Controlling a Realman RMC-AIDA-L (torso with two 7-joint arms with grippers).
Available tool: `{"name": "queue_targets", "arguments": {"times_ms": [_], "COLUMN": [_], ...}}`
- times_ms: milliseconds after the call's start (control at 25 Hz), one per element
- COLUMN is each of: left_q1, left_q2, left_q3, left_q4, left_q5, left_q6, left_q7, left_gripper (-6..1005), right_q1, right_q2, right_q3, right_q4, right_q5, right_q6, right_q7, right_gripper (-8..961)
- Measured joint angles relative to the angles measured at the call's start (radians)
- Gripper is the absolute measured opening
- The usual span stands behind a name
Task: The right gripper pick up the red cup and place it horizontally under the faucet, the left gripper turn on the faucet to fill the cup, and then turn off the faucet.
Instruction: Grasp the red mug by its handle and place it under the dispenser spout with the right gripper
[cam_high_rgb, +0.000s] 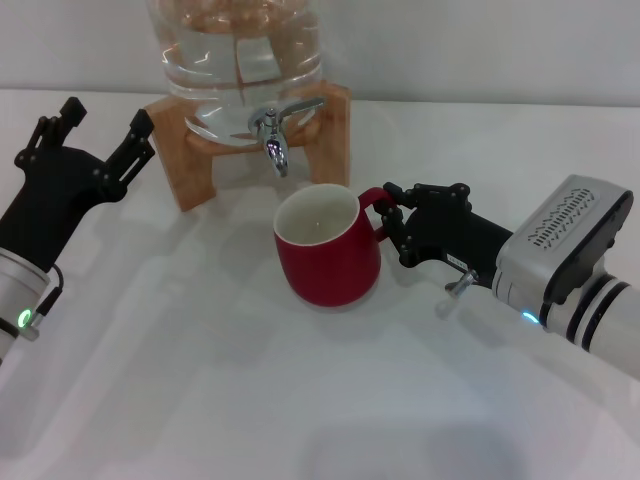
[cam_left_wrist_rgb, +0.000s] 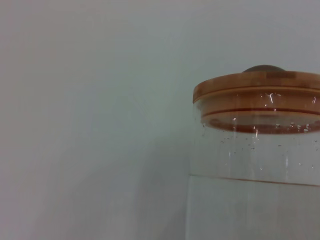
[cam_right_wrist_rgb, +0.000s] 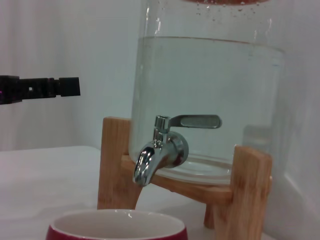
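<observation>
The red cup (cam_high_rgb: 328, 252) is held tilted, just in front of and slightly below the faucet (cam_high_rgb: 272, 137). My right gripper (cam_high_rgb: 392, 222) comes in from the right and is shut on the cup's loop handle. The right wrist view shows the faucet (cam_right_wrist_rgb: 159, 156) with its lever lying level, and the red cup (cam_right_wrist_rgb: 117, 228) rim below it. No water runs from the spout. My left gripper (cam_high_rgb: 105, 122) is open at the left, beside the jar's wooden stand and apart from the faucet. One black finger of the left gripper (cam_right_wrist_rgb: 40, 87) shows in the right wrist view.
The clear water jar (cam_high_rgb: 235, 50) sits on a wooden stand (cam_high_rgb: 190, 170) at the back centre. The left wrist view shows the jar's wooden lid (cam_left_wrist_rgb: 257, 97) and its glass wall. The white table (cam_high_rgb: 220, 400) stretches toward the front.
</observation>
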Motion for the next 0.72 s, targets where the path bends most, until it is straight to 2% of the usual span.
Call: {"name": "queue_targets", "arguments": {"times_ms": [720], "left_q1": [-0.001], "left_q2": [0.000], "left_q3": [0.004], "left_q4": [0.008], "left_q5": [0.000], "left_q6": [-0.016], "left_q7": [-0.002], "left_gripper": [879], "right_q1": [0.038], "right_q2": [-0.003], "right_q3": [0.003], "right_q4": [0.030], "right_q5": [0.000], "right_q6": [0.072], "right_q7": [0.017], "right_gripper": [136]}}
